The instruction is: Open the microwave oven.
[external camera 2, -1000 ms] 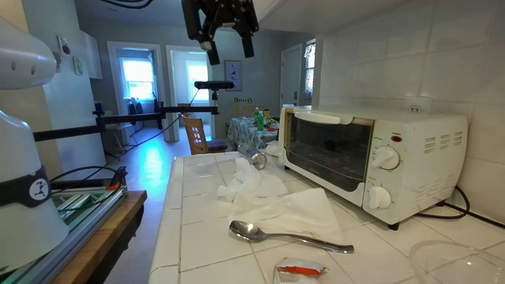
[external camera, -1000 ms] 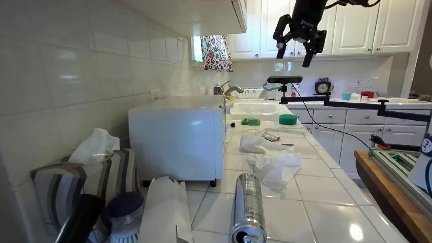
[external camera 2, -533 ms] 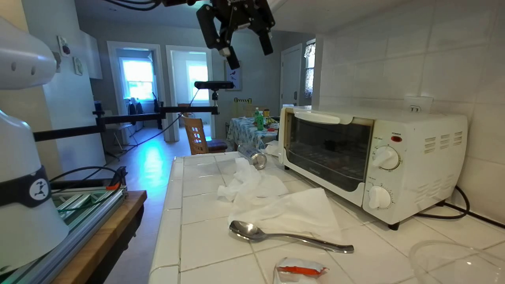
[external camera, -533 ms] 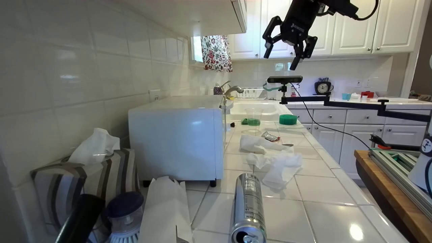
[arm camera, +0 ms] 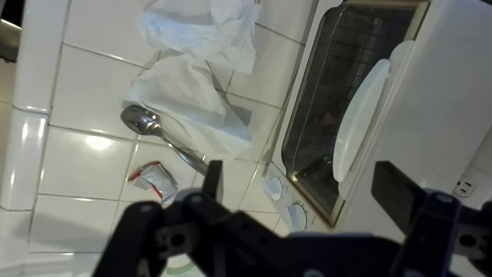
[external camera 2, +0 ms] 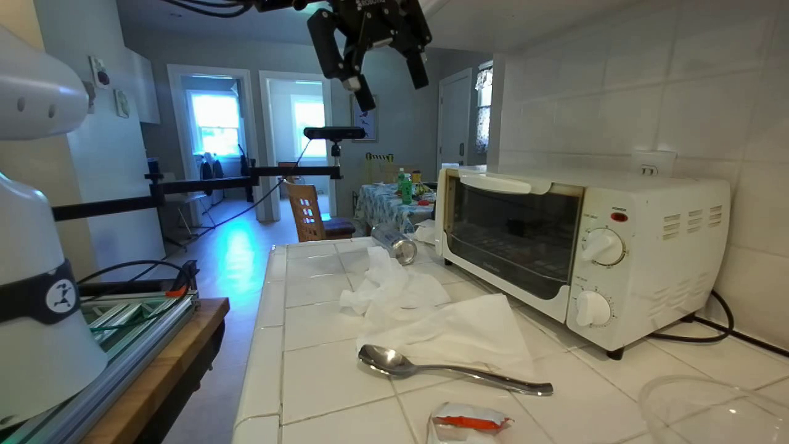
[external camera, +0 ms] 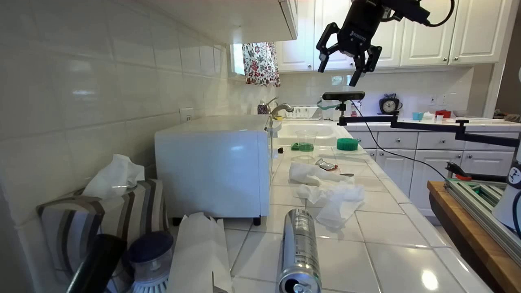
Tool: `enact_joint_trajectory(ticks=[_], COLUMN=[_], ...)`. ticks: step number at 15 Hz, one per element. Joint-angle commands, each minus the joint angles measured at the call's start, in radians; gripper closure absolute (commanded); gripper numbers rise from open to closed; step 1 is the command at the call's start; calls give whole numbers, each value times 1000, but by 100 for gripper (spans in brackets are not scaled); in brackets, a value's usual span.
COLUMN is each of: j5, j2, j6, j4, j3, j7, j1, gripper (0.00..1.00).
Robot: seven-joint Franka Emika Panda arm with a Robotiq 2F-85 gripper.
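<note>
The toaster oven is a white box with a dark-windowed door, standing on the tiled counter against the wall. It shows in both exterior views (external camera: 211, 171) (external camera 2: 675, 265) and in the wrist view (arm camera: 426, 119). Its door is shut. The white door handle (external camera 2: 496, 182) runs along the top of the door and also shows in the wrist view (arm camera: 357, 123). My gripper (external camera: 338, 73) is open and empty, tilted, high above the counter and in front of the oven. It also shows in an exterior view (external camera 2: 392, 87) and the wrist view (arm camera: 301, 181). It touches nothing.
White paper sheets (external camera 2: 444, 327), a spoon (external camera 2: 450, 371) and a torn wrapper (external camera 2: 468, 422) lie before the oven. A silver can (external camera: 300, 252) lies on its side. A cabinet (external camera: 228, 18) overhangs the oven. A camera on a black arm (external camera: 344, 96) stands near the gripper.
My gripper has tilted and shifted sideways, closer to the oven in both exterior views. Over the last half second it has sunk only slightly. The oven has not moved.
</note>
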Motion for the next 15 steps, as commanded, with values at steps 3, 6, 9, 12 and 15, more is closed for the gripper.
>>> enact_joint_trajectory(ticks=[3, 6, 9, 12, 15], j5=[14, 25, 49, 96, 148], j2=[79, 131, 183, 225, 263], j6=[64, 108, 140, 165, 190], j4=[-2, 3, 13, 25, 46], j3=[-18, -23, -31, -43, -56], j7=[35, 46, 54, 47, 38], j1=[-6, 4, 27, 60, 94], gripper=[0, 0, 0, 0, 0])
